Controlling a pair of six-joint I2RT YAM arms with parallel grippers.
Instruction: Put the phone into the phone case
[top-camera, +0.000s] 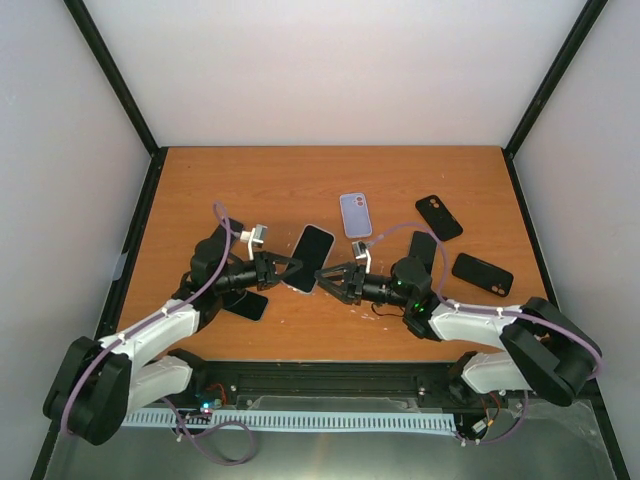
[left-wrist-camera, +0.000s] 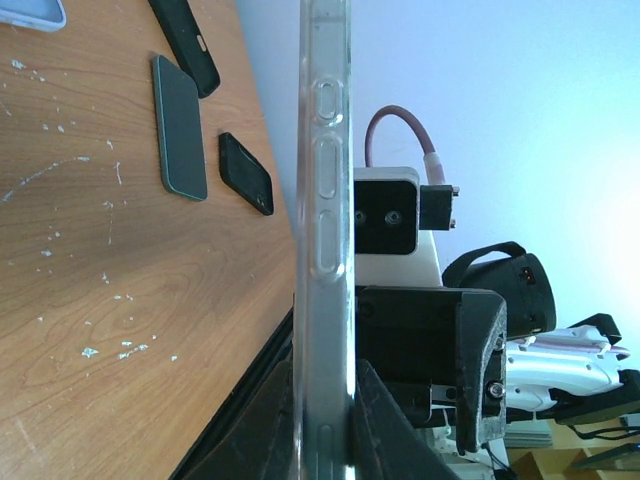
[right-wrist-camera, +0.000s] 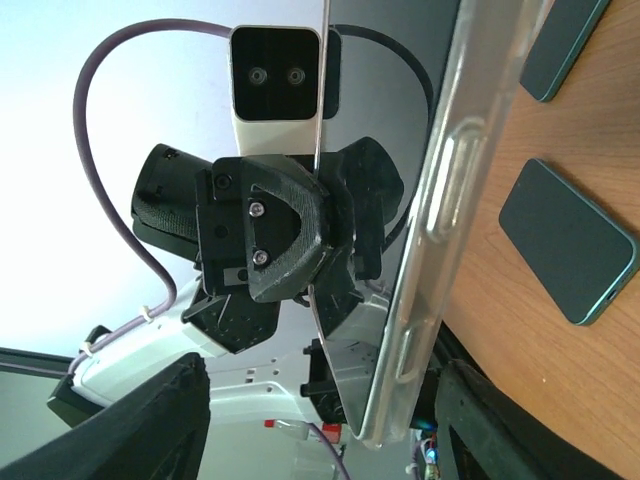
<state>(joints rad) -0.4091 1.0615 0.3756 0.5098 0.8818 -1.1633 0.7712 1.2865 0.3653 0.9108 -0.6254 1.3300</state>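
A dark-screened phone (top-camera: 312, 255) framed by a clear phone case (left-wrist-camera: 325, 200) is held flat, screen up, above the table's middle. My left gripper (top-camera: 290, 268) is shut on it; in the left wrist view both fingers (left-wrist-camera: 385, 430) press the case's flat sides. My right gripper (top-camera: 335, 280) faces it from the right and is open. In the right wrist view the case's side rim (right-wrist-camera: 440, 220) runs between the widely spread fingers (right-wrist-camera: 150, 420), nearer the right one, touching neither. How far the phone sits in the case I cannot tell.
A lavender case (top-camera: 355, 214), a black case (top-camera: 438, 217), a dark phone (top-camera: 422, 248) and another black case (top-camera: 482, 274) lie right of centre. Two more dark phones lie under my left arm. Black frame posts stand at the table corners.
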